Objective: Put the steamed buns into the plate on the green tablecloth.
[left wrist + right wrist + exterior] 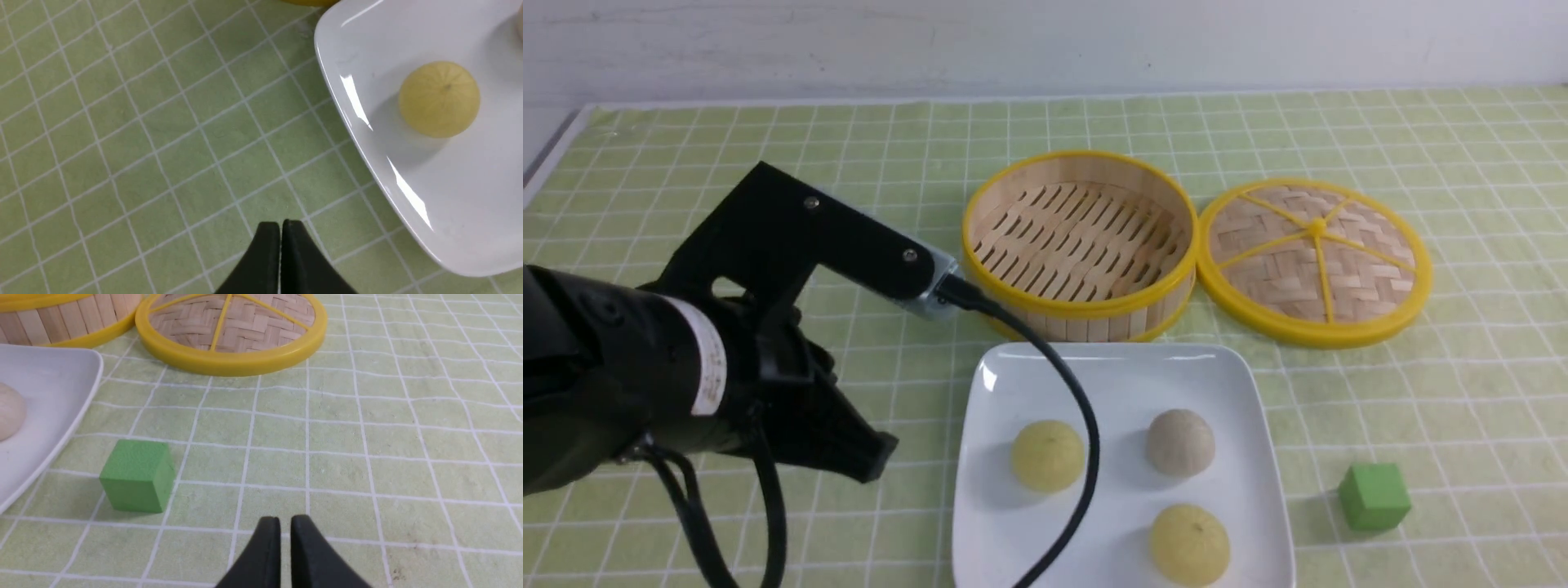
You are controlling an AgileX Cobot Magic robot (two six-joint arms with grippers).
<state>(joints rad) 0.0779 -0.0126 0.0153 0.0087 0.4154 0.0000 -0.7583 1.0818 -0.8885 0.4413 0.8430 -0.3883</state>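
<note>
Gloss catches on the plate point(1127, 353), which sits on the green tablecloth point(768, 139) at the middle of the surface's near edge. The nearer steamed bun point(1189, 543) lies by the plate's near rim. The second steamed bun point(1047, 456) lies a little farther in, toward the plate's left side. A grey-beige bun point(1180, 443) rests level with it on the right, and none of the three touch.

A green cube point(1374, 496) stands on the cloth just off the plate's right rim.

The left claw point(281, 228) hangs over bare cloth just beside the plate's left rim, its fingertips pressed together with nothing between them. Its black cable point(1078, 425) loops across the plate in the front view.

The right claw point(285, 524) shows only in its own wrist view. It is over bare cloth near the cube, its tips parted by a thin slit and empty.

Farther back, a bamboo steamer basket point(1086, 322) stands empty just behind the plate's far rim. Its woven lid point(1315, 261) lies flat against the basket's right side.
</note>
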